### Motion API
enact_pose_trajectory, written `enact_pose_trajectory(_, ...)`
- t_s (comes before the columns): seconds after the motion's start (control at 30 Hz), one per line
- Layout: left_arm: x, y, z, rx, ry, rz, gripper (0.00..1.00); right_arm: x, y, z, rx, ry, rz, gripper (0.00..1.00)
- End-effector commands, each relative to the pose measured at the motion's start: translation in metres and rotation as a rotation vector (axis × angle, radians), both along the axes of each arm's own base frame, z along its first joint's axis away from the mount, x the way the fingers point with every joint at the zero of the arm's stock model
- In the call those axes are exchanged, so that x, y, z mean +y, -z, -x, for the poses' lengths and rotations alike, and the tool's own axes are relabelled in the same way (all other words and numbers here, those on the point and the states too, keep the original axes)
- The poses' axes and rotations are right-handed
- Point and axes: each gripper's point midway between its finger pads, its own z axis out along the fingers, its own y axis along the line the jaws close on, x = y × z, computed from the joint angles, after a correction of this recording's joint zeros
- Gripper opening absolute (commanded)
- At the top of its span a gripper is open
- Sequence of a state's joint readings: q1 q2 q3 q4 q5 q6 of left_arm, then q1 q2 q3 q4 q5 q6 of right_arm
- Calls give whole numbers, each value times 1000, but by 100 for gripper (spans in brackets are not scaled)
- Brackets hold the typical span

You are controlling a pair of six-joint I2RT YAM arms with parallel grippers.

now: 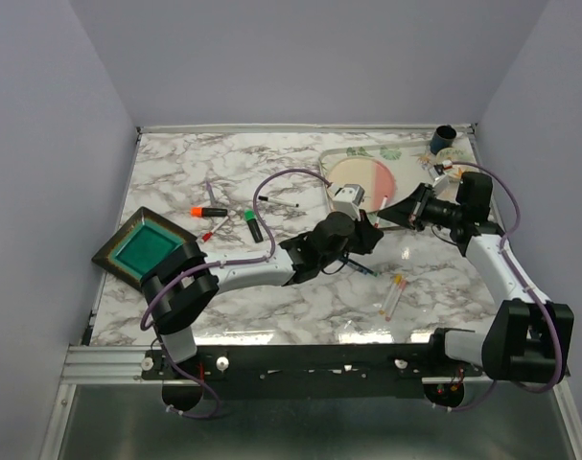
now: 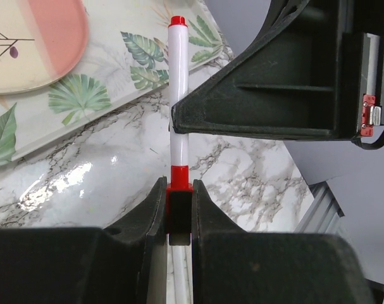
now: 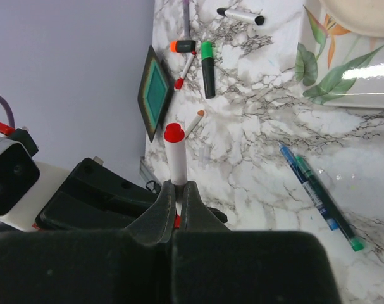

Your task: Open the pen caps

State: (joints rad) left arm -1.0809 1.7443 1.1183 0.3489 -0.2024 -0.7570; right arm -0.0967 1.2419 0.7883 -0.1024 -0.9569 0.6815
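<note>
White pen (image 2: 177, 76) gripped twice: left gripper (image 2: 179, 212) pinches its red cap (image 2: 179, 190), right gripper (image 3: 177, 190) clamps its middle.

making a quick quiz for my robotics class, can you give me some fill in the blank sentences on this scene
1. The left gripper is shut on a ____ section of the pen.
2. The right gripper clamps the same pen's ____ barrel.
3. Beside the green-capped highlighter lies a second highlighter, capped in ____.
4. The square teal dish sits at the table's ____ edge.

Missing words: red; white; orange; left
</note>
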Motion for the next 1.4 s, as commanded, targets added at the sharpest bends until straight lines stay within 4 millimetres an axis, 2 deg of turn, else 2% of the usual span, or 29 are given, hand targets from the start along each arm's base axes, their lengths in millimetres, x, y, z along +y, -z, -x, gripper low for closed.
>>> enact_pose_trajectory(0.0,18,53,62,134,147,-152,0,-83,-63,-95,-338,469,147,1)
enact_pose_trajectory(0.17,18,51,69,132,182,-152,0,-91,-63,-96,-352,523,158,1)
enact_pose_trajectory(0.57,15,67,108,189,327,-202,0,-117,-71,-101,-412,660,249,1)
enact_pose_trajectory(0.7,20,74,114,201,339,-217,0,-122,-73,-103,-417,684,261,1)
enact_pose_trajectory(0.97,29,74,123,202,350,-215,0,-124,-75,-103,-429,694,274,1)
enact_pose_trajectory(1.2,50,88,141,223,376,-239,0,-128,-79,-101,-434,711,272,1)
enact_pose_trajectory(1.37,60,87,148,219,391,-235,0,-127,-80,-100,-429,711,256,1)
